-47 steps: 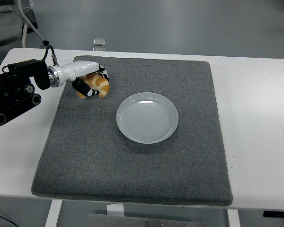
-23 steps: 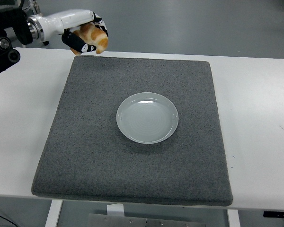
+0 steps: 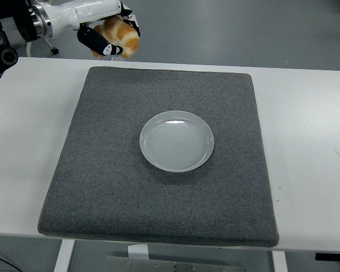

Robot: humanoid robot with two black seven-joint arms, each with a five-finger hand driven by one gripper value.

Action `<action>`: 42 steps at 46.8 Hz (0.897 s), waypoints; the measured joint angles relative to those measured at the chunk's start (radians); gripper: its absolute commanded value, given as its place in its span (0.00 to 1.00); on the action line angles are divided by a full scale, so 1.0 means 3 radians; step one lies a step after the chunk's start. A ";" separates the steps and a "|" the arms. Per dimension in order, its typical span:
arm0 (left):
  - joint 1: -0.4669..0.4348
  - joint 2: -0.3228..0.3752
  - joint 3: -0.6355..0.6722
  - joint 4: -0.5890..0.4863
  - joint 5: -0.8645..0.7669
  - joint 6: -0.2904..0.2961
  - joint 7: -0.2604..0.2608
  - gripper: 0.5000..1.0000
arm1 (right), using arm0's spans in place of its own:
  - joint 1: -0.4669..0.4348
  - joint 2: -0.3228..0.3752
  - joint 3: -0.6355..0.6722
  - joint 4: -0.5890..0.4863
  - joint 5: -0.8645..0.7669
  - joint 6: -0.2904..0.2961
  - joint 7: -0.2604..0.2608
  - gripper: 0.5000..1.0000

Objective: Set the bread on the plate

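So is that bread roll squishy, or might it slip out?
The bread looks soft and light, probably dents under the left hand. Its rounded shape could roll if dropped on the plate, though the crust seems unlikely to slip.

Bread (image 3: 123, 35): golden orange-brown crust, paler cream patches
Left hand (image 3: 109, 31): white shell, black fingers (image 3: 97, 43) with small white marks
Left arm (image 3: 11, 34): black, silver metal ring at wrist
Plate (image 3: 176, 141): plain pale grey-white, glossy, faint concentric rings, bright highlight near far rim
Mat (image 3: 130, 192): dark grey, speckled felt-like texture, no pattern
Table (image 3: 309, 130): white, few tiny dark specks on right side
Floor (image 3: 232, 31): muted blue-grey, plain
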 measured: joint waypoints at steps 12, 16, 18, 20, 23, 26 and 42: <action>0.0055 -0.0207 0.0062 -0.0156 0.0001 0.0006 -0.0143 0.00 | 0.0000 0.0000 0.0001 0.0000 0.0000 0.0000 0.0000 0.86; 0.0072 -0.0301 0.0115 -0.0160 0.0009 0.0037 -0.0238 0.00 | 0.0000 0.0000 0.0000 0.0000 0.0000 0.0000 0.0000 0.86; 0.0075 -0.0349 0.0144 -0.0159 0.0020 0.0044 -0.0283 0.00 | 0.0000 0.0000 0.0000 0.0000 0.0000 0.0000 0.0000 0.86; 0.0078 -0.0391 0.0172 -0.0158 0.0034 0.0051 -0.0323 0.00 | 0.0000 0.0000 0.0000 0.0000 0.0000 0.0000 -0.0001 0.86; 0.0081 -0.0448 0.0214 -0.0155 0.0048 0.0066 -0.0387 0.00 | 0.0000 0.0000 0.0001 0.0000 0.0000 0.0000 0.0000 0.86; 0.0081 -0.0518 0.0278 -0.0147 0.0055 0.0076 -0.0442 0.00 | 0.0000 0.0000 0.0000 0.0000 0.0000 0.0000 0.0000 0.86; 0.0225 -0.0765 0.0477 -0.0097 0.0313 0.0201 -0.0634 0.00 | 0.0000 0.0000 0.0000 0.0000 0.0000 0.0000 0.0000 0.86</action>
